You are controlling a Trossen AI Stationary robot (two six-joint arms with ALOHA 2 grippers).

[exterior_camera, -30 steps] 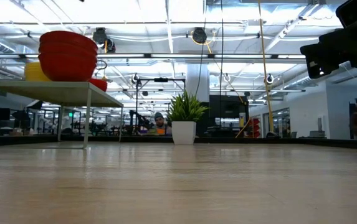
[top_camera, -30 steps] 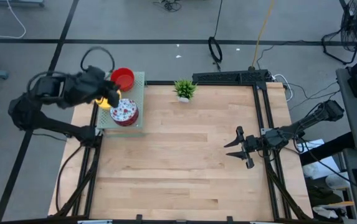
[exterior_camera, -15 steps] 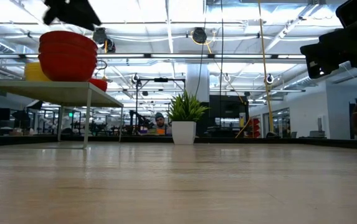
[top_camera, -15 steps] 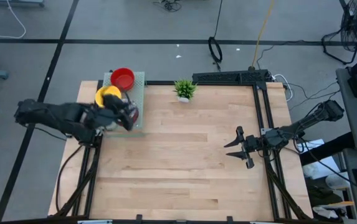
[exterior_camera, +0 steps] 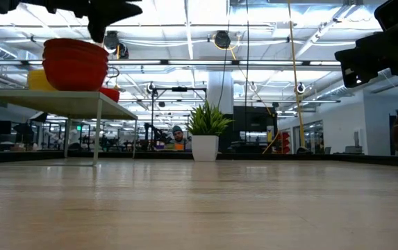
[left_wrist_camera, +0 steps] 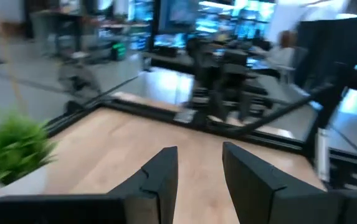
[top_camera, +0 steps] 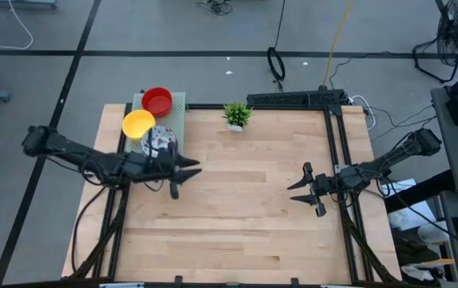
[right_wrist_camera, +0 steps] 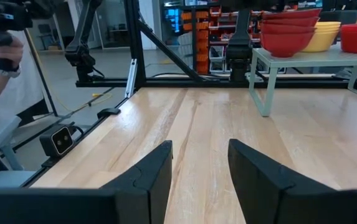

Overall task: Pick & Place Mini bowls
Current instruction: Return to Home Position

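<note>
Mini bowls (top_camera: 139, 124) near left claw (top_camera: 185, 181)

I look into a big room with a grey floor (top_camera: 213, 32) that has black lines (top_camera: 173, 54) on it. The table (top_camera: 236, 216) is light brown wood. A small green plant (top_camera: 236, 114) stands at its far edge. A fan (top_camera: 454, 34) stands far right. A black cable (top_camera: 276, 62) lies on the floor behind the table. Bright white lights (exterior_camera: 164, 10) shine on the ceiling. A person (exterior_camera: 178, 134) is far back.
</note>
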